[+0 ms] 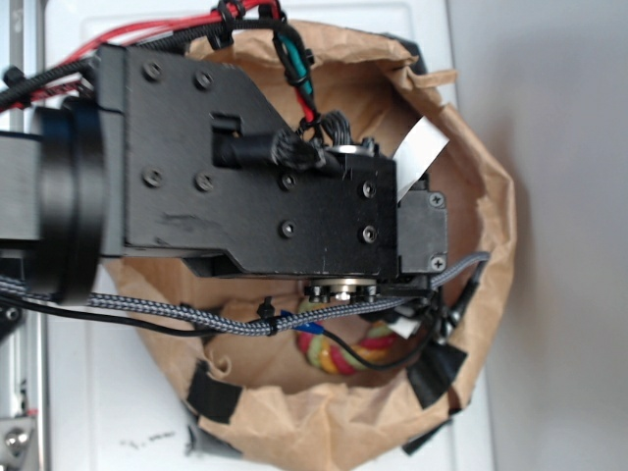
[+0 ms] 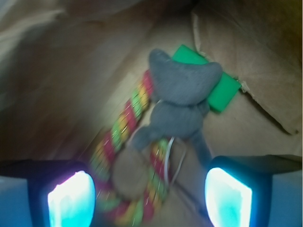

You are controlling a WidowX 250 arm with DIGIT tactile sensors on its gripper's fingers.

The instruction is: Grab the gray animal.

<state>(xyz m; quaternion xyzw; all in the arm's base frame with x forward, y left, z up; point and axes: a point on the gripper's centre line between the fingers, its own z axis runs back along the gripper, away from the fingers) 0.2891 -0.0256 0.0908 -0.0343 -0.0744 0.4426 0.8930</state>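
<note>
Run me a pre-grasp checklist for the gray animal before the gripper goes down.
1. Gripper open: ok, fingers apart with nothing between them.
2. Gray animal in wrist view: ok, ahead of the gripper and uncovered.
3. Centred between the fingers: not ok, its body sits toward the right finger.
4. Free of neighbours: not ok, it lies on the colored rope and overlaps the green block.
5. Clearance to the paper bag walls: cannot tell, the arm blocks the exterior view.
6. Height above the toy: cannot tell.
</note>
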